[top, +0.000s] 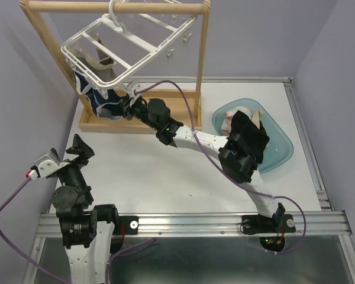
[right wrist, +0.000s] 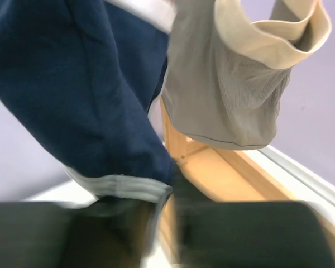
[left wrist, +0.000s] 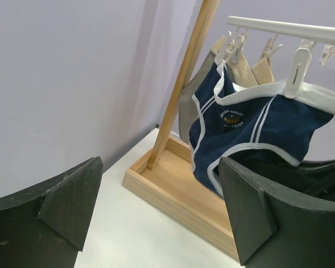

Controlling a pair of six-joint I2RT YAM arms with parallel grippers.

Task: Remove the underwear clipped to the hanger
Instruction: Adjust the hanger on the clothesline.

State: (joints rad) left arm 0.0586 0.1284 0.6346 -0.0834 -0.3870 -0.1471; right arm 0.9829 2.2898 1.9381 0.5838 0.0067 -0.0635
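The white hanger (top: 125,46) hangs tilted from the wooden rail. A navy underwear with white trim (top: 103,100) (left wrist: 245,125) (right wrist: 72,84) is clipped to its low left edge, with a grey-beige underwear (right wrist: 229,95) (left wrist: 185,106) clipped beside it. My right gripper (top: 128,107) (right wrist: 163,223) reaches under the hanger. Its blurred fingers stand almost together, with the navy piece's white-trimmed hem pinched between them. My left gripper (top: 78,148) (left wrist: 162,218) is open over the table's left side, short of the stand, and holds nothing.
The wooden stand's tray base (top: 143,124) (left wrist: 178,195) and posts sit at the back left. A clear blue basin (top: 279,151) at the right holds pale cloth pieces (top: 234,115). Lilac walls close in on the left and the back.
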